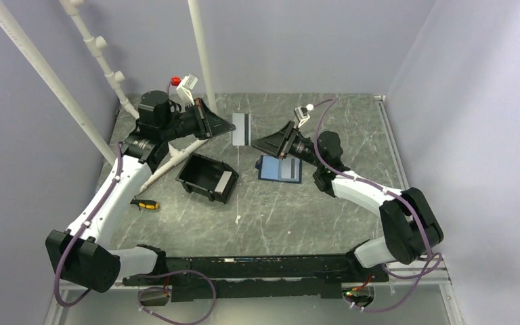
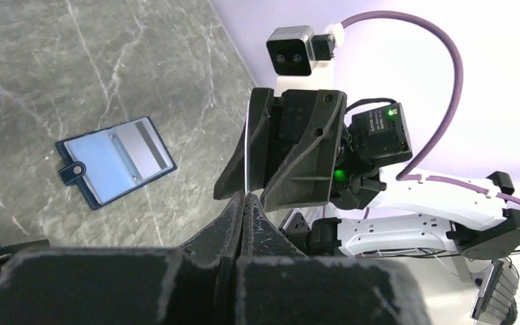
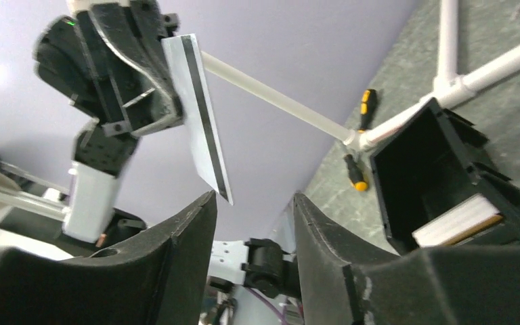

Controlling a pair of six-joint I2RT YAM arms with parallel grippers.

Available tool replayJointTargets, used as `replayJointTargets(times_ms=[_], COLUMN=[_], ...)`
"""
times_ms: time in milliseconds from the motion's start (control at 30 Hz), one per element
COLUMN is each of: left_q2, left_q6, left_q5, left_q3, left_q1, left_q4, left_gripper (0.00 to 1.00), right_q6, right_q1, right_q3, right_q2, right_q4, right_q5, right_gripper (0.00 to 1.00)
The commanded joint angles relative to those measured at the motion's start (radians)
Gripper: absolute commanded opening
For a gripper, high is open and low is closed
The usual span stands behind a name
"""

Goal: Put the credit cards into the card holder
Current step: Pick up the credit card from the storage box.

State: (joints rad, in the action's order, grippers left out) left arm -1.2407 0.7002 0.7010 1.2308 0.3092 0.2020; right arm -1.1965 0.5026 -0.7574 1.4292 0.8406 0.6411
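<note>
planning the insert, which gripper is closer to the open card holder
Right. The right gripper hovers by the card holder's far left corner; the left gripper, shut on a credit card, is farther left.

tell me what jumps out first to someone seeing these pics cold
A pale credit card with a dark stripe, pinched in the shut left gripper and held up in the air, directly in front of the open right gripper. Beside the right gripper, the navy card holder lies open on the table, with a grey striped card on its inner face.
</note>
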Motion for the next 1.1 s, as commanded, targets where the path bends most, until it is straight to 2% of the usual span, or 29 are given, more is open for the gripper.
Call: replayJointTargets(times_ms=[0,100,367,433,500,567,600,633,667,700,767,800,833,900,933,1067], left_q2=[0.005,-0.002,-0.011,-0.015,-0.027,-0.042,-0.052,-0.071,-0.092,-0.115,-0.175,-0.213,-0.251,-0.332,-0.374,-0.556], left_q6=[0.107,0.125,0.158,0.161,0.152,0.134,0.113,0.088,0.055,0.009,-0.045,-0.061,-0.075,-0.107,-0.128,-0.184], left_q5=[0.046,0.046,0.044,0.041,0.038,0.02,0.001,-0.027,-0.062,-0.09,-0.131,-0.136,-0.136,-0.156,-0.18,-0.257], left_q3=[-0.027,-0.044,-0.09,-0.104,-0.11,-0.115,-0.112,-0.103,-0.084,-0.062,-0.015,0.004,0.024,0.078,0.105,0.211], left_q1=[0.002,0.006,0.03,0.037,0.047,0.056,0.06,0.064,0.066,0.069,0.08,0.087,0.1,0.143,0.171,0.246], left_q4=[-0.183,-0.194,-0.275,-0.292,-0.281,-0.245,-0.213,-0.143,-0.071,0.005,0.112,0.152,0.163,0.197,0.209,0.252], left_gripper=[0.0,0.0,0.0,0.0,0.0,0.0,0.04,0.17,0.34,0.46,0.59,0.62,0.64,0.63,0.58,0.37], right_q6=[-0.144,-0.189,-0.238,-0.243,-0.242,-0.227,-0.205,-0.172,-0.112,-0.02,0.285,0.405,0.495,0.609,0.647,0.679], right_q1=[-0.006,-0.006,-0.008,-0.017,-0.035,-0.062,-0.083,-0.107,-0.133,-0.162,-0.217,-0.23,-0.242,-0.272,-0.285,-0.314], right_q3=[0.025,0.033,0.029,0.039,0.066,0.102,0.128,0.156,0.181,0.188,0.135,0.094,0.062,0.031,0.025,0.076], right_q2=[0.003,0.028,0.071,0.075,0.071,0.059,0.042,0.018,-0.014,-0.048,-0.099,-0.097,-0.079,-0.032,-0.009,0.03], right_q4=[0.265,0.343,0.412,0.429,0.435,0.418,0.386,0.333,0.239,0.086,-0.434,-0.592,-0.722,-0.881,-0.92,-0.852], right_q5=[-0.016,-0.017,-0.016,-0.018,-0.015,-0.002,0.009,0.02,0.033,0.051,0.031,0.003,-0.007,-0.018,-0.009,0.051], right_gripper=[0.46,0.41,0.28,0.19,0.04,0.0,0.0,0.0,0.0,0.0,0.0,0.0,0.0,0.0,0.0,0.0])
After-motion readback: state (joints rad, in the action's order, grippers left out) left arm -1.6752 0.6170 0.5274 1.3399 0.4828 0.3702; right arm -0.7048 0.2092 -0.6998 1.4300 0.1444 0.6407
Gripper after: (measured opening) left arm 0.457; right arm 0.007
